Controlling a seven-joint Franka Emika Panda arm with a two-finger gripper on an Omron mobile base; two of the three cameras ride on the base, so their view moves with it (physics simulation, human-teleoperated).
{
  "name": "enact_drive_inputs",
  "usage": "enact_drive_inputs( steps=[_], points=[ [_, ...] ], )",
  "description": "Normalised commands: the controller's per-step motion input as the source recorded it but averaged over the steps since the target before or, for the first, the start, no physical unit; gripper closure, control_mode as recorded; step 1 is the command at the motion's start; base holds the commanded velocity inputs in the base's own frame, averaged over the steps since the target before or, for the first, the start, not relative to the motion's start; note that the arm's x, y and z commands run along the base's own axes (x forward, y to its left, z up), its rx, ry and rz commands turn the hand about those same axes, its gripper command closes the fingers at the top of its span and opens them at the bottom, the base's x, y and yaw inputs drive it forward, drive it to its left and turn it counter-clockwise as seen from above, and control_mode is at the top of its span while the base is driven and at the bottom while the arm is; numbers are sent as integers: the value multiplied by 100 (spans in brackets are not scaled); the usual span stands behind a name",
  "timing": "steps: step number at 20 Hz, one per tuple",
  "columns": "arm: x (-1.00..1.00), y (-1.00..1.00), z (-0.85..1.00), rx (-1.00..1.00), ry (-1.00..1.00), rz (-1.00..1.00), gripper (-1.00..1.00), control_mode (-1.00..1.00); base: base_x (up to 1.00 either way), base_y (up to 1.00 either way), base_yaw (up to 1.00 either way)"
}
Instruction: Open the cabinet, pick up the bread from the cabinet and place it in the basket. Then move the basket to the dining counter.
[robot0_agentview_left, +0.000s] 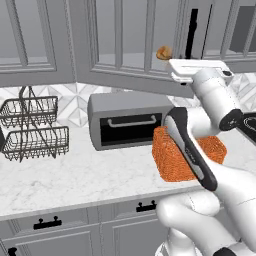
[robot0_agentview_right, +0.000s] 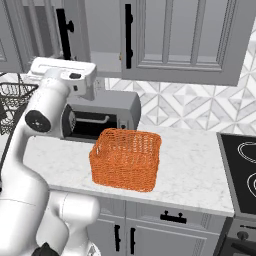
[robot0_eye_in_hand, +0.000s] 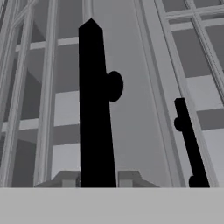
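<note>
Bread (robot0_agentview_left: 164, 52): small golden-brown bun, sitting inside grey cabinet (robot0_agentview_left: 125, 40).

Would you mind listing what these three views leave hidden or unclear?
- Small golden-brown bun: right base view, out of sight; plainly visible in the left base view.
- Square orange woven basket: left base view, its middle covered by the white arm; whole in the right base view.
- Gripper: hand view, fingertips flank the long black bar handle; contact cannot be told.
- Dark two-tier wire rack: right base view, cut by the left edge.
</note>
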Motion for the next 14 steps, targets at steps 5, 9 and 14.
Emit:
enact_drive_inputs(
  steps=[5,9,14],
  points=[
    [-100,18,1,0,5,-2,100,-100,0,0,0],
    [-94,35,1,0,5,-4,100,-100,0,0,0],
    [-36,20,7,-1,2,0,100,-100,0,0,0]
  ],
)
